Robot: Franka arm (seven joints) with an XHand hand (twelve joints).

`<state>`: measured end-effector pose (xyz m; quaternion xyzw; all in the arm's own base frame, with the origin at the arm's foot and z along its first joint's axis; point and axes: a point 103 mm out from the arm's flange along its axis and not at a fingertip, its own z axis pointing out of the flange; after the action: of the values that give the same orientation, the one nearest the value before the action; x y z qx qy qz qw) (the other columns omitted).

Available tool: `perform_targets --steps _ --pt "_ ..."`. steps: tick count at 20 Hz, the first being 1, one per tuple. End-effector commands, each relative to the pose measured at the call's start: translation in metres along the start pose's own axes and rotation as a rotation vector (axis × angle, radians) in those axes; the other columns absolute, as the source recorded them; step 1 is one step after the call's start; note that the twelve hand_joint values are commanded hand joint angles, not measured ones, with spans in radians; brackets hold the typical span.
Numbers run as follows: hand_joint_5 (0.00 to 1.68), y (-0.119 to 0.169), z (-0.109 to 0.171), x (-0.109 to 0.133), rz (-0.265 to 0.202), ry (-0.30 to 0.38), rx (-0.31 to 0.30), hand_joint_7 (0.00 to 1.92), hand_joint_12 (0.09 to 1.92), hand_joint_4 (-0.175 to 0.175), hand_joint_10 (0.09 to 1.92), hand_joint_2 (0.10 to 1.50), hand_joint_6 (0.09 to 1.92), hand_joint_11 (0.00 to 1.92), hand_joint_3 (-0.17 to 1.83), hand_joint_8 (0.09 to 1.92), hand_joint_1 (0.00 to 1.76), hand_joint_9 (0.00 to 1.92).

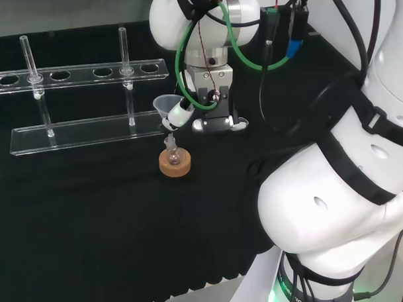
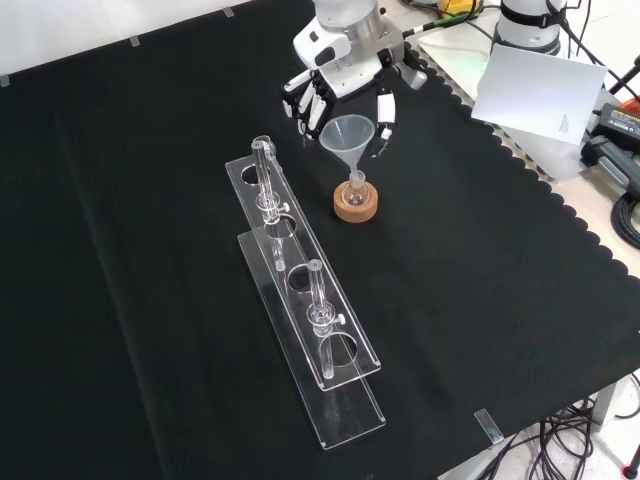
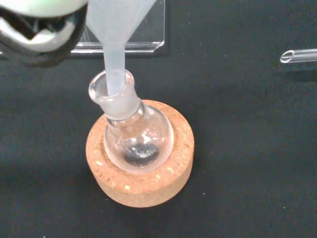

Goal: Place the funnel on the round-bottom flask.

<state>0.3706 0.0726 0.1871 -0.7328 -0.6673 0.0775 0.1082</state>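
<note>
Front view shows the funnel (image 2: 347,133) standing upright with its stem (image 2: 356,172) reaching down into the neck of the round-bottom flask (image 2: 357,190), which sits on a cork ring (image 2: 356,205) on the black counter (image 2: 150,250). The hand (image 2: 335,85) comes in from the top of that view, its fingers (image 2: 303,100) curled at the far left of the funnel's rim and its thumb (image 2: 383,115) down beside the rim on the right, with the funnel between them. In the head view the hand (image 1: 210,92) hangs under the white arm (image 1: 332,195), with a white fingertip (image 1: 179,115) in front of the cone of the funnel (image 1: 167,105), and the flask (image 1: 173,154) on its cork ring (image 1: 174,166) stands directly below. The wrist view looks close at the flask (image 3: 136,134): the frosted funnel stem (image 3: 115,74) enters the mouth of the neck, leaning toward one side of the opening, and the round bulb rests in the hollow of the cork ring (image 3: 141,178). A clear test-tube rack (image 2: 300,290) stands just beside the flask, to the left and nearer in the front view, with two tubes (image 2: 265,185) upright in it.
</note>
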Motion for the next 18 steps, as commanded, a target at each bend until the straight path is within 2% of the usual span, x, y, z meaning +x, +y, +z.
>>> perform_targets --steps 1,6,14,18 --pt "0.85 -0.004 0.007 -0.002 0.002 -0.037 0.003 1.1 1.23 0.063 0.44 0.5 0.21 0.0 0.73 0.51 0.87 0.68" --pt "0.85 -0.011 0.013 -0.003 0.024 -0.025 -0.003 1.1 1.23 0.063 0.44 0.5 0.22 0.0 0.73 0.51 0.87 0.68" --pt "0.84 -0.003 0.013 -0.002 0.035 -0.017 -0.027 1.1 1.24 0.062 0.44 0.5 0.22 0.0 0.73 0.51 0.86 0.68" --pt "0.84 -0.003 0.021 0.0 0.031 -0.008 -0.009 1.1 1.24 0.061 0.44 0.5 0.22 0.0 0.73 0.51 0.86 0.68"
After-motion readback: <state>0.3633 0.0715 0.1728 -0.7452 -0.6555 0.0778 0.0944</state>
